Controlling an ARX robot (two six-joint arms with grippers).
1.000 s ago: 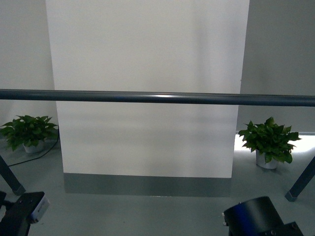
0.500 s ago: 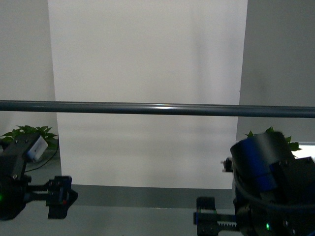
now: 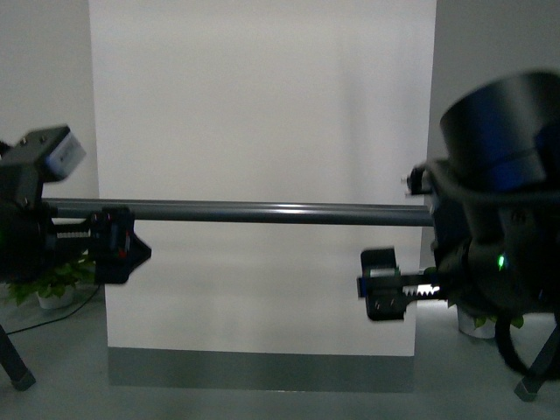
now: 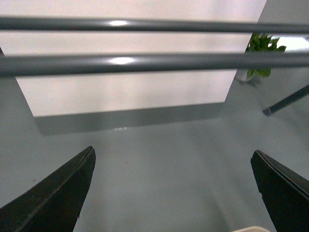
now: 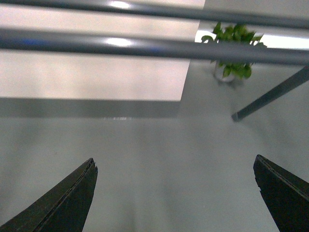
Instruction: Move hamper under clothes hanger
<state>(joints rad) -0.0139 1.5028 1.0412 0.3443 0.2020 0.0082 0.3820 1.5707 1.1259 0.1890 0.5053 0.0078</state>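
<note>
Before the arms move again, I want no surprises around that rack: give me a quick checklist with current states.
1. Left gripper open and empty: ok.
2. Right gripper open and empty: ok.
3. Hamper located: cannot tell; only a beige sliver shows at the left wrist view's edge.
4. Clothes hanger rail clear of both arms: cannot tell; they flank it closely in the front view.
5. Floor beneath the rails free of obstacles: ok where visible.
</note>
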